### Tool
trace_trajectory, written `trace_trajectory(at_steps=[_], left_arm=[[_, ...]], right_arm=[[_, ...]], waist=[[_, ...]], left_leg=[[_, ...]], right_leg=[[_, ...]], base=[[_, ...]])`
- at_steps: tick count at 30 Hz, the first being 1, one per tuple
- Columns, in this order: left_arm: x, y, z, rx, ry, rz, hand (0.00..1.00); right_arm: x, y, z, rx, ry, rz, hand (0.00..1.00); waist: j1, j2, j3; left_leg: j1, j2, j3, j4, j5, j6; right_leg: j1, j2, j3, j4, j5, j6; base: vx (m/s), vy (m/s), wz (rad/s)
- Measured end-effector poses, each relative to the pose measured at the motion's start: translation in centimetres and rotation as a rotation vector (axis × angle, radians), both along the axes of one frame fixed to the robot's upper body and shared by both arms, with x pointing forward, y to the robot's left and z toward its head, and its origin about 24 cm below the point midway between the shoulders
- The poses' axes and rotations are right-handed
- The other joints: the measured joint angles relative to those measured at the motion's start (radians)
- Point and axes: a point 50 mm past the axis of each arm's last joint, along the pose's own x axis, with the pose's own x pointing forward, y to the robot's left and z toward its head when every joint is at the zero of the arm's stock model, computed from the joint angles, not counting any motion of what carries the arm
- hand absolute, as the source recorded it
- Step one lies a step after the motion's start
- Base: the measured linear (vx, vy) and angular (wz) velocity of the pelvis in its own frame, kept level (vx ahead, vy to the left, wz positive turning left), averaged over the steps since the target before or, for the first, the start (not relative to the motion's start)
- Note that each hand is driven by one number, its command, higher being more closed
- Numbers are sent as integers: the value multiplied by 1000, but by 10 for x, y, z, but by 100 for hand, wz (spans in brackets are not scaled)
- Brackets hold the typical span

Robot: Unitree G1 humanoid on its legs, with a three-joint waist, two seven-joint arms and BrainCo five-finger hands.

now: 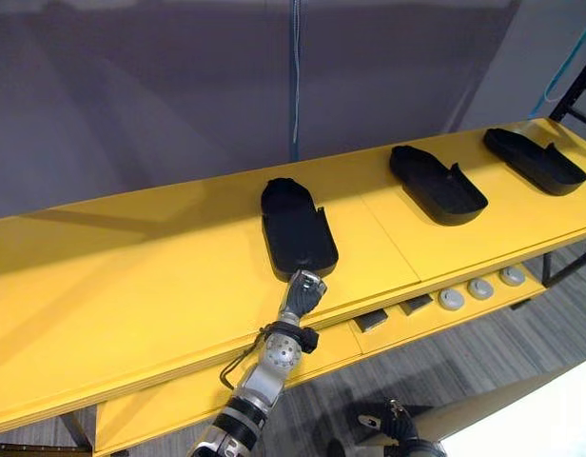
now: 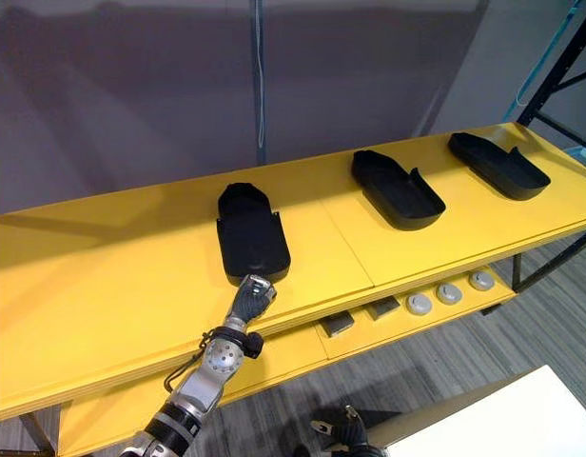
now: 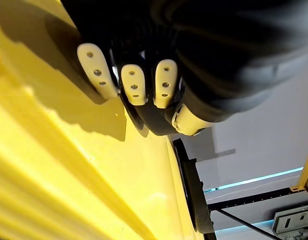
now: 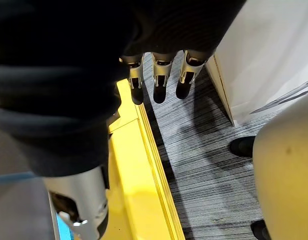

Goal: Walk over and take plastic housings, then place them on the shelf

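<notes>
Apparently the placing step is under way: the nearest housing (image 1: 295, 228) is lying flat on the yellow shelf (image 1: 131, 276), open side up, and the left hand (image 1: 302, 293) is pinching its near end, fingers (image 3: 134, 85) on one side of the rim and thumb on the other. The next move, by this reading, is calling for the hand to let go and pull straight back without dragging the part toward the shelf's front edge.

The housing is showing as a matte black shell, long and shallow, rounded at the near end and narrower at the far end, with a raised wall that breaks off partway along the side. Being light and slick, it is likely to slide easily.

Two more are sitting further along to the robot's right, the middle housing (image 1: 436, 183) and the far housing (image 1: 533, 160), well apart from each other. The right hand (image 4: 160, 82) is hanging low over the grey floor (image 4: 204, 150), fingers straight, holding nothing.
</notes>
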Motion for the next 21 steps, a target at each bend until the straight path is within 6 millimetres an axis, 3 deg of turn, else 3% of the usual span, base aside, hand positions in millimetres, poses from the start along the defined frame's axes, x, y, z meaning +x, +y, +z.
trace_trajectory(at_steps=[11, 18, 21], left_arm=[[13, 8, 8, 31, -21, 53, 100], [15, 8, 10, 34, -24, 54, 100], [14, 9, 22, 9, -75, 54, 100]], right_arm=[[3, 4, 1, 14, -9, 6, 0], [3, 4, 1, 15, -9, 7, 0], [4, 4, 1, 15, -9, 7, 0]], waist=[[-25, -10, 6], [-25, -10, 6], [-24, -8, 7]], left_leg=[[3, 0, 11, 0, -8, -2], [3, 0, 9, 0, -8, -2], [2, -1, 3, 0, -7, -2]], right_leg=[[-2, 1, 6, 0, 0, 0], [-2, 1, 5, 0, 0, 0], [-1, 0, 1, 0, 0, 0]], base=[[4, 1, -3], [0, 0, 0], [-4, -3, 3]])
